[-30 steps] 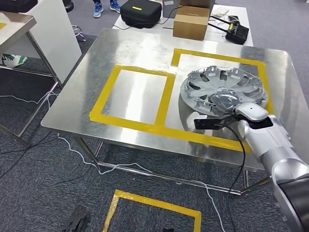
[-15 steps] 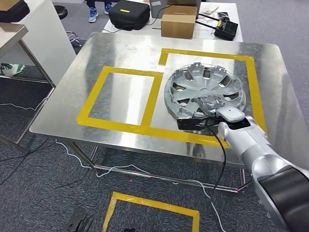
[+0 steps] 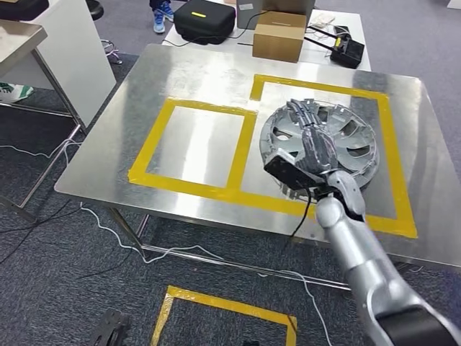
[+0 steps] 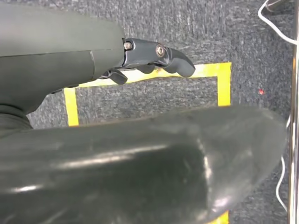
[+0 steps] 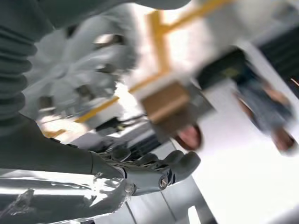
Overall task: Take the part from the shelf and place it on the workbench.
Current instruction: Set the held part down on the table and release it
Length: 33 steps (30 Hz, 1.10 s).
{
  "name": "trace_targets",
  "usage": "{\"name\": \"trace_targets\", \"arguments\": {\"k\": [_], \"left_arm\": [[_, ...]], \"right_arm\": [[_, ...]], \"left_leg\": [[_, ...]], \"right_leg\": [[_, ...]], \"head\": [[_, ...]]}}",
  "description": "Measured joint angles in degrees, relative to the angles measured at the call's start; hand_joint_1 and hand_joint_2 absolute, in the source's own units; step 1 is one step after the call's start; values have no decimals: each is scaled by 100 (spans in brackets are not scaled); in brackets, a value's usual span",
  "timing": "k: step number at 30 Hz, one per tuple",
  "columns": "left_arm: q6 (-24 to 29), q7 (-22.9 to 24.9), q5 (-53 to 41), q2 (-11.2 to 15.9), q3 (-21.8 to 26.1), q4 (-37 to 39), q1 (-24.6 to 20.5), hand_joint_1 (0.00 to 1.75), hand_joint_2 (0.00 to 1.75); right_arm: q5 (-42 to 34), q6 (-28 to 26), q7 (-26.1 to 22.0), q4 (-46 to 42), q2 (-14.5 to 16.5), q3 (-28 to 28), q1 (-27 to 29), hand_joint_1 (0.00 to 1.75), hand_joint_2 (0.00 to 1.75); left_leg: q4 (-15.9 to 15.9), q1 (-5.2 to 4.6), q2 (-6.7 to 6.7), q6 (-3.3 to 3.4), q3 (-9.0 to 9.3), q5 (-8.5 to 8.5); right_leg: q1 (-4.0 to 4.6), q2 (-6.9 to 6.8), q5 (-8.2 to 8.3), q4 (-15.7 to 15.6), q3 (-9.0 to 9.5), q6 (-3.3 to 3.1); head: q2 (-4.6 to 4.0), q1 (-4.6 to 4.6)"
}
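Observation:
The part, a silver wheel cover (image 3: 353,137), lies flat on the steel workbench (image 3: 190,79) inside the right-hand yellow taped rectangle. My right hand (image 3: 312,144) hovers over its middle and far left part with the fingers stretched out straight and holds nothing. The right wrist view is blurred; it has the dark fingers (image 5: 159,170) extended and the wheel cover (image 5: 81,70) as a pale smear behind them. My left hand (image 4: 155,53) hangs at my side above the carpet, fingers loosely bent, with nothing in it.
A second yellow taped rectangle (image 3: 196,144) marks the bench's left half. Beyond the bench are a cardboard box (image 3: 278,36), a black case (image 3: 207,18) and a black device (image 3: 348,49). A white table (image 3: 54,50) stands at left. Cables and a yellow tape square (image 3: 228,310) lie on the floor.
My right hand has let go of the wheel cover's near rim, lifted and straightened its fingers over it. The cover now rests on the bench. The camera has shifted a little.

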Motion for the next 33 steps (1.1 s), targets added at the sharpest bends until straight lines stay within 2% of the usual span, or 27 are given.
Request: {"name": "trace_targets", "arguments": {"k": [1, 3, 4, 5, 8, 10, 12, 13, 14, 15, 16, 18, 20, 21, 23, 24, 25, 26, 28, 29, 30, 31, 32, 33], "left_arm": [[5, -36, 40, -23, 7, 0, 23, 0, 0], [22, -112, 124, -70, 26, 0, 71, 0, 0], [29, -153, 164, -84, 43, 0, 95, 0, 0], [32, -196, 202, -92, 62, 0, 121, 0, 0], [34, -313, 317, -94, 138, -1, 197, 0, 0], [35, -386, 390, -87, 197, -2, 228, 0, 0], [35, -444, 455, -85, 263, -2, 247, 0, 0], [34, -466, 484, -84, 295, -2, 258, 0, 0], [34, -485, 512, -83, 326, -2, 270, 0, 0], [33, -503, 535, -79, 358, -2, 282, 0, 0], [33, -516, 549, -72, 390, -3, 292, 0, 0], [33, -531, 558, -58, 439, -7, 301, 0, 0], [32, -537, 559, -54, 478, -15, 292, 0, 0], [29, -539, 558, -56, 498, -19, 289, 0, 0], [21, -539, 557, -59, 535, -23, 289, 0, 0], [17, -540, 556, -59, 547, -26, 286, 0, 0], [14, -542, 555, -56, 556, -30, 280, 0, 0], [11, -544, 555, -53, 563, -34, 273, 0, 0], [5, -548, 554, -45, 576, -43, 267, 0, 0], [3, -548, 552, -45, 581, -44, 270, 0, 0], [3, -548, 548, -49, 585, -44, 276, 0, 0], [3, -548, 543, -56, 587, -44, 282, 0, 0], [2, -548, 535, -66, 589, -44, 287, 0, 0], [1, -548, 523, -79, 590, -44, 287, 0, 0]], "right_arm": [[-221, -12, -225, -708, 116, -295, 378, 0, 0], [-579, -30, -627, -1925, 339, -822, 1009, 0, 0], [-724, -37, -806, -2457, 442, -1074, 1296, 0, 0], [-837, -47, -965, -2908, 540, -1299, 1578, 0, 0], [-1050, -89, -1410, -3970, 786, -1878, 2493, 0, 0], [-1020, -185, -1699, -4487, 926, -2144, 3118, 0, 87], [-890, -321, -1914, -4844, 1060, -2296, 3706, 0, 175], [-819, -375, -1973, -4966, 1116, -2338, 3983, 0, 175], [-740, -413, -2001, -5062, 1172, -2366, 4247, 0, 175], [-657, -435, -2011, -5137, 1227, -2384, 4493, 0, 175], [-578, -440, -2002, -5189, 1282, -2393, 4707, 0, 175], [-449, -361, -1931, -5233, 1388, -2399, 5022, 0, 175], [-340, -244, -1832, -5225, 1489, -2402, 5194, 0, 175], [-290, -208, -1791, -5205, 1535, -2404, 5249, 0, 175], [-251, -164, -1679, -5109, 1609, -2429, 5297, 0, 175], [-269, -137, -1596, -5027, 1632, -2467, 5287, 0, 175], [-296, -109, -1515, -4920, 1648, -2528, 5256, 0, 175], [-323, -87, -1450, -4802, 1659, -2605, 5212, 0, 175], [-402, -72, -1359, -4537, 1677, -2782, 5137, 0, 175], [-455, -79, -1318, -4396, 1684, -2872, 5113, 0, 175], [-508, -103, -1278, -4231, 1691, -2975, 5093, 0, 175], [-534, -147, -1248, -4046, 1695, -3097, 5062, 0, 175], [-519, -213, -1221, -3845, 1698, -3239, 5010, 0, 175], [-469, -294, -1202, -3629, 1699, -3408, 4933, 0, 175]], "left_leg": [[2, 1, -18, -3, 12, -13], [6, -3, -56, -34, 50, -48], [13, -11, -75, -61, 65, -66], [17, -19, -86, -89, 76, -79], [0, -16, -78, -184, 102, -108], [152, -15, -40, -250, 63, -274], [721, -16, -12, -294, -163, -663], [1087, -13, -11, -307, -313, -864], [1368, -11, -10, -315, -419, -991], [1481, -10, -10, -318, -441, -1012], [1386, -10, -10, -316, -357, -930], [717, -4, -11, -311, 77, -627], [100, -3, -30, -272, 436, -440], [-33, -9, -39, -240, 503, -408], [-67, -27, -37, -145, 479, -348], [-74, -28, -25, -98, 460, -310], [-82, -26, -11, -48, 432, -267], [-89, -23, 4, -8, 389, -222], [-86, -40, 19, 35, 281, -137], [-83, -52, 24, 41, 220, -92], [-80, -63, 27, 43, 161, -45], [-77, -70, 28, 40, 106, -1], [-74, -74, 28, 31, 60, 41], [-71, -76, 28, 17, 23, 82]], "right_leg": [[-2, -5, 140, -187, 93, -3], [2, -51, 506, -975, 495, -16], [9, -70, 621, -1324, 680, -36], [19, -84, 664, -1533, 793, -60], [35, -55, 656, -1623, 850, -162], [9, -45, 672, -1650, 878, -228], [-8, -50, 683, -1662, 893, -265], [-8, -52, 688, -1662, 888, -275], [-8, -51, 691, -1661, 881, -277], [-9, -46, 697, -1661, 871, -276], [-12, -39, 706, -1661, 862, -269], [-21, -11, 735, -1657, 843, -230], [-6, 21, 772, -1636, 809, -173], [2, 31, 799, -1639, 798, -138], [-7, 43, 863, -1680, 790, -66], [-16, 39, 840, -1671, 773, -36], [-23, 28, 731, -1578, 730, -8], [-26, 14, 533, -1355, 644, 13], [-23, -9, 5, -610, 409, 40], [-20, -9, -181, -265, 329, 42], [-15, -9, -256, -88, 340, 36], [-10, -9, -212, -137, 468, 23], [-4, -10, -84, -401, 708, 5], [1, -12, 48, -823, 1031, -16]], "head": [[0, 1], [0, 3], [0, 2], [0, -2], [0, -9], [0, -23], [0, -41], [0, -45], [0, -44], [0, -45], [0, -46], [0, -47], [0, -51], [0, -52], [0, -49], [0, -48], [0, -37], [0, -23], [0, 2], [0, 4], [0, 3], [0, 4], [0, 4], [0, 4]]}}
